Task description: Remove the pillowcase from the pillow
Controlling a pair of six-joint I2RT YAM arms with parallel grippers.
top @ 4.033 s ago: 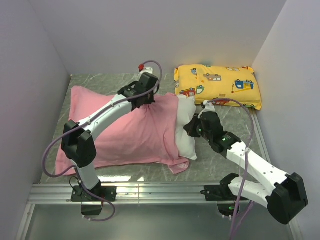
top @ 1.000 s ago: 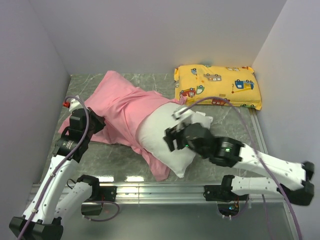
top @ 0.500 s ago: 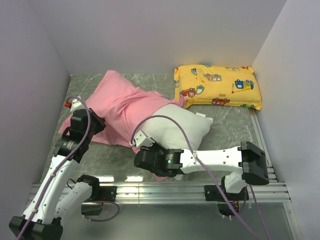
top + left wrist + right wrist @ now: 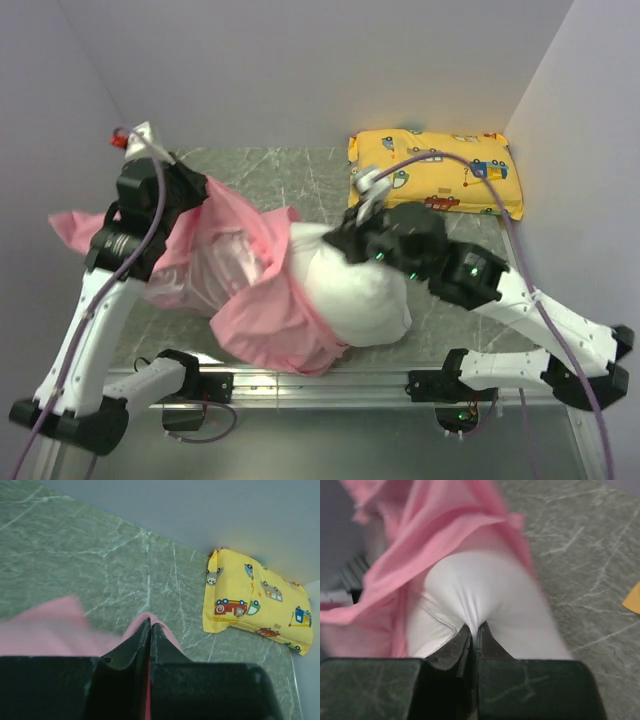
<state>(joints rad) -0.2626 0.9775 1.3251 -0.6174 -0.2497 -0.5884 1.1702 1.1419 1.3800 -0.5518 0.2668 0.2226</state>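
Note:
The pink pillowcase (image 4: 245,290) hangs stretched between the arms above the table, bunched over the left part of the white pillow (image 4: 355,290). My left gripper (image 4: 195,195) is raised at the far left and is shut on the pillowcase (image 4: 45,630), whose pink edge shows between and around its tips (image 4: 150,622). My right gripper (image 4: 345,240) is shut on a pinch of the white pillow (image 4: 485,595), holding it up. The pillowcase (image 4: 415,555) drapes around the pillow's far end in the right wrist view.
A yellow cartoon-vehicle pillow (image 4: 435,172) lies at the back right, also in the left wrist view (image 4: 255,600). Grey walls close in on the left, back and right. A metal rail (image 4: 320,385) runs along the near edge.
Both arms have lifted. The left gripper has risen and swung back with the pillowcase, pulling it off more of the pillow. The right gripper moved from the pillow's front up to its right top.

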